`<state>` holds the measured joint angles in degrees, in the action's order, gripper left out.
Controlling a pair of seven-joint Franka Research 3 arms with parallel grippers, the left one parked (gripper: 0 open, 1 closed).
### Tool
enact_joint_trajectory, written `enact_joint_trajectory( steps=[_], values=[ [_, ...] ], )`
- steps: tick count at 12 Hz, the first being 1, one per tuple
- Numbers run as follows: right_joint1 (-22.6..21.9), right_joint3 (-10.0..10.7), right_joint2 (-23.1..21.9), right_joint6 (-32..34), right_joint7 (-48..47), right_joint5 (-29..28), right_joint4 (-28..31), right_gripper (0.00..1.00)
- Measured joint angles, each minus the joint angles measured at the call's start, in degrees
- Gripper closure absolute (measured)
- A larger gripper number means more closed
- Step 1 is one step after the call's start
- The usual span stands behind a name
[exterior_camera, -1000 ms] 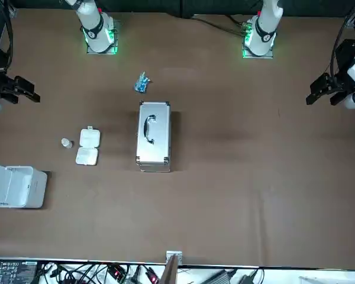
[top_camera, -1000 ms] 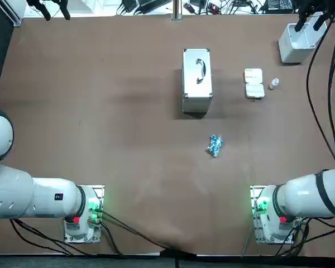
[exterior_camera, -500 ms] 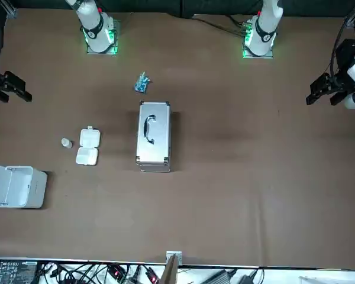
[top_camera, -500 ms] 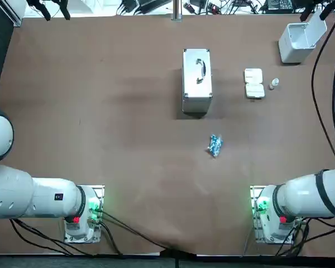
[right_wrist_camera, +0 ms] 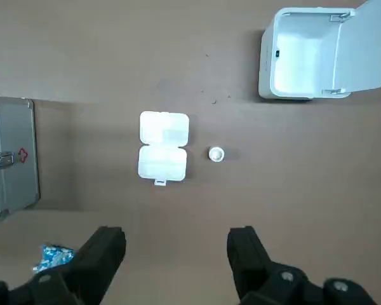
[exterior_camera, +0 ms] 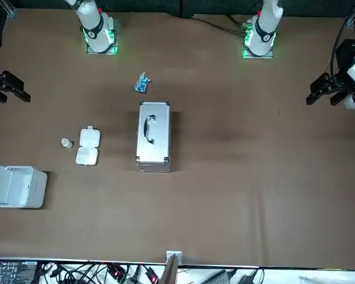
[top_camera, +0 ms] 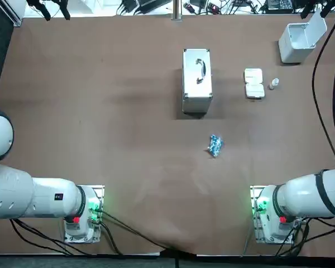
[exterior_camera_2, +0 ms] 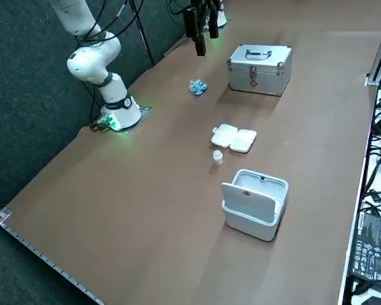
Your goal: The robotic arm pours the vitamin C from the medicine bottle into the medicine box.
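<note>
- right fingers (right_wrist_camera: 176, 234) hung high over the surface (top_camera: 100, 111), spread wide, nothing in them
- medicine bottle (right_wrist_camera: 216, 154) stood upright on the surface just beside the medicine box (right_wrist_camera: 163, 147), not touching it, well apart from the fingers
- medicine box lay open, between the bottle and the silver case (top_camera: 197, 80)
- white bin (right_wrist_camera: 305, 54) sat near the bottle with its lid open

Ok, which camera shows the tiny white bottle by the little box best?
The right side view: the small white round medicine bottle stands upright there, side and top both showing, beside the open white medicine box. The right wrist view shows only its round top. The open right gripper hangs high above the table.
</note>
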<state>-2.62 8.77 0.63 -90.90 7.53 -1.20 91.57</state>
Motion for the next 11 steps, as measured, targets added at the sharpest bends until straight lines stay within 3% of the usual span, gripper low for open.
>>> enact_joint_trajectory(
  steps=[11],
  values=[
    [-0.14,-0.2,0.25,-0.57,-0.01,0.05,-0.07,0.0]
  ],
)
